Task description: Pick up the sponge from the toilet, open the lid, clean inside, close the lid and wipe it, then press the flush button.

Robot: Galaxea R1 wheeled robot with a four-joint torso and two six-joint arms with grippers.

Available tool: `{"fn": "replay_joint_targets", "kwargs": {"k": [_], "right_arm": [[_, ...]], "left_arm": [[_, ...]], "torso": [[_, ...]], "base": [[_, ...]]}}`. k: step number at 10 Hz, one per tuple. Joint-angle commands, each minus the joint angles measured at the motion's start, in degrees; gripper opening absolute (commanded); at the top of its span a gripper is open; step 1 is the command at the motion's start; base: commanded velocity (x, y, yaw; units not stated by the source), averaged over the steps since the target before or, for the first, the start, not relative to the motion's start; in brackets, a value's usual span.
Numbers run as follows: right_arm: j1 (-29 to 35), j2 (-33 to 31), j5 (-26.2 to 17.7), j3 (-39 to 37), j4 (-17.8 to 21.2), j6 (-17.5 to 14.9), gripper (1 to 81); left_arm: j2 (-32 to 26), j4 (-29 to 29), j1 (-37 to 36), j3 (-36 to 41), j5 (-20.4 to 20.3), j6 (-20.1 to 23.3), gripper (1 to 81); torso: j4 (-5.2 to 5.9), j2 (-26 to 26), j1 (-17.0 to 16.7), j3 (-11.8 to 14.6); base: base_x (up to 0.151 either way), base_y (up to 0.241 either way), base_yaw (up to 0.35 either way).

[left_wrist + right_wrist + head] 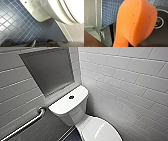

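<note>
toilet [67, 106]: glossy white ceramic | lid [105, 130]: smooth, glossy | sponge [134, 22]: matt, pitted orange foam | grab bar [25, 125], 8 o'clock from toilet: polished metal | wall tiles [130, 84]: glossy white | floor tiles [18, 25]: dark blue, faint sheen

The sponge [134, 23] and the lid [105, 130] each run past their view's edge.

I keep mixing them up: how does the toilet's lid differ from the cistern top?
The cistern top is a rounded rectangle; the lid is oval. The cistern top carries a dark flush button; the lid has none. The lid sits lower than the cistern top. Both are glossy white.
</note>
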Motion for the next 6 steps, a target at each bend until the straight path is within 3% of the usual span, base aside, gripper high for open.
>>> {"fn": "replay_joint_targets", "kwargs": {"k": [1,2,3,4,6], "right_arm": [[-0.53,-0.07,-2.99,-1.09,-1.80,-0.14,1.0],[-0.80,0.64,-2.99,-1.98,-1.89,-0.14,1.0],[-0.97,0.99,-2.99,-1.98,-2.68,-0.14,1.0],[-1.15,1.17,-2.99,-2.07,-3.20,-0.05,1.0],[-0.98,1.35,-2.99,-2.33,-3.29,-0.05,1.0]], "left_arm": [[-0.44,-0.78,-5.95,3.26,5.05,-0.38,81.1],[0.53,-2.19,-7.01,3.71,7.18,-0.48,81.1],[1.85,-2.98,-7.63,3.79,7.44,-0.48,81.1],[3.16,-3.15,-8.50,4.05,8.23,-0.48,81.1],[4.75,-3.24,-9.91,6.07,9.90,-0.48,81.1]], "torso": [[0.00,0.02,0.00,0.00],[0.00,0.00,0.00,0.00],[-1.63,0.00,0.00,0.00],[-4.39,0.00,0.00,0.00],[-7.01,0.00,0.00,0.00]], "base": [[0.000,0.000,0.000],[0.000,0.000,0.000],[0.000,0.000,0.000],[0.000,0.000,0.000],[0.000,0.000,0.000]]}}
